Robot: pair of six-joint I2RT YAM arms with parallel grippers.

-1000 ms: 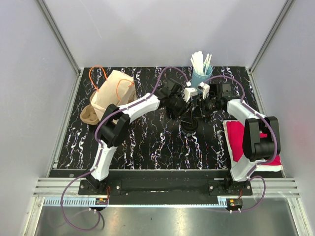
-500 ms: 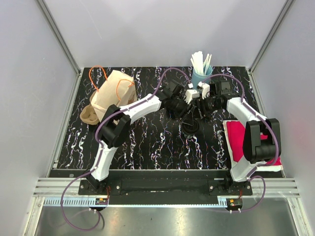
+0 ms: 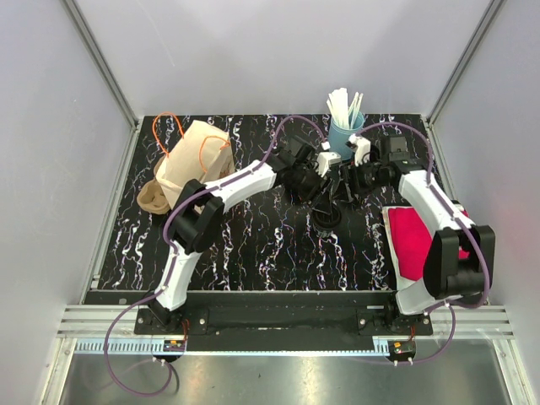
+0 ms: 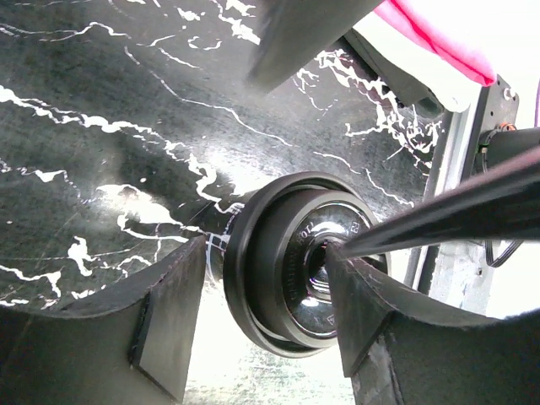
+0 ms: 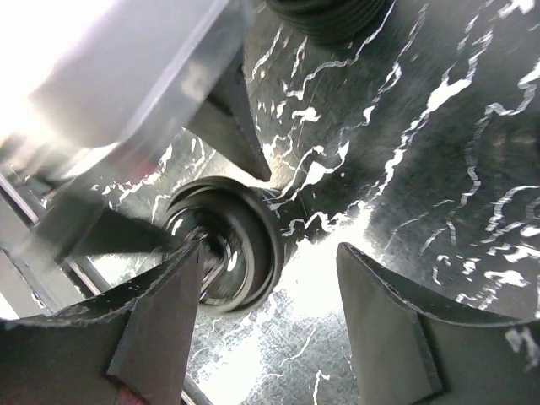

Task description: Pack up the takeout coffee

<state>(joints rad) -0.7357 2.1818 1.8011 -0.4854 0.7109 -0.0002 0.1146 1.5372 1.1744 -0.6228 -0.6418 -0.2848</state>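
Coffee cup, black with a black lid, stands upright near the middle of the desk in the overhead view, well apart from the paper bag at the far left. Both arms crowd over it: the left gripper reaches in from the left and the right gripper from the right, just in front of the blue cup of stirrers. A pink cloth lies off to the right. In the left wrist view the left gripper has its jaws partly open, with one finger over the lid, and is not gripping the cup. One dark finger of the other arm slants in onto the shiny centre of the lid. In the right wrist view the right gripper has its jaws spread wide and holds nothing. One finger rests over the lid while the cup sits beside it, not between the two. The risk is that a push on the lid lands off-centre. That could tilt the cup, unseat the lid or spill the coffee. With the arms this close, any sideways move could also knock them together.
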